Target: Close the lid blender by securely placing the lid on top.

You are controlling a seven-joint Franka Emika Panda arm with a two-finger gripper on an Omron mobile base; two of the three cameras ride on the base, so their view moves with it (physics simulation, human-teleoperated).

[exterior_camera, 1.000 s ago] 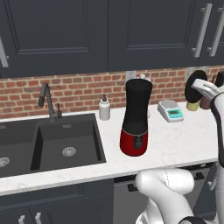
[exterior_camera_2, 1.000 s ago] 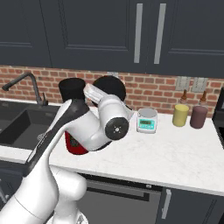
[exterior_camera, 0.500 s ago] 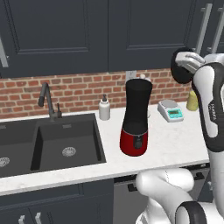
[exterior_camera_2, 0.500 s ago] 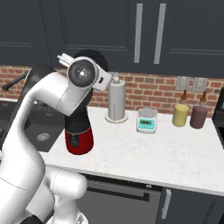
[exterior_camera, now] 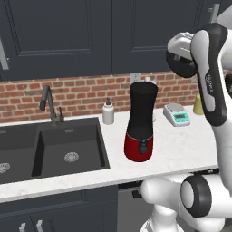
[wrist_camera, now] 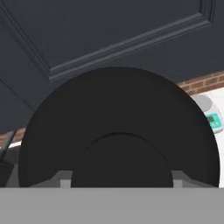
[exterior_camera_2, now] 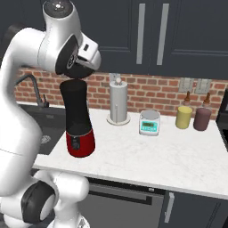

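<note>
I hold a flat round black lid right in front of my camera, its raised central knob between my two small grey fingertips. Behind it runs a dark panelled cabinet door, with a strip of red brick wall and a grey-and-teal kitchen scale past its right edge.

The white marble desk carries the blender near its front edge, just right of the dark sink. Along the far brick wall stand a soap dispenser, a paper towel roll, a kitchen scale, and two jars, yellow and maroon, at the right.
</note>
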